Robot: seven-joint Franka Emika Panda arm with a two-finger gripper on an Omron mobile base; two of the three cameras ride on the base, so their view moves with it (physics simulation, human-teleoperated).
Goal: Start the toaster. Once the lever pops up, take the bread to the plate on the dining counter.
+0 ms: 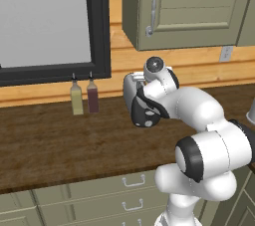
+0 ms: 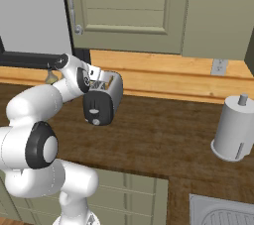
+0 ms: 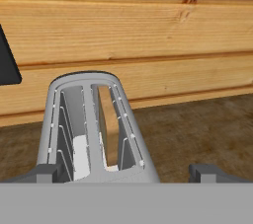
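My gripper [image 3: 126, 171] was released, its two tips standing wide apart and holding nothing, just above the near end of the toaster [image 3: 91, 129]. The toaster stood on the worktop [image 2: 163, 140] directly below and ahead of the gripper, close to the wooden wall. I judged the step in hand was waiting for the lever [image 2: 96, 121], already down, to pop up: I should hold off until then and only then take the bread, without sliding the toaster. The arm covered part of the toaster in the left base view. I could not tell surely if bread stood in the slots.
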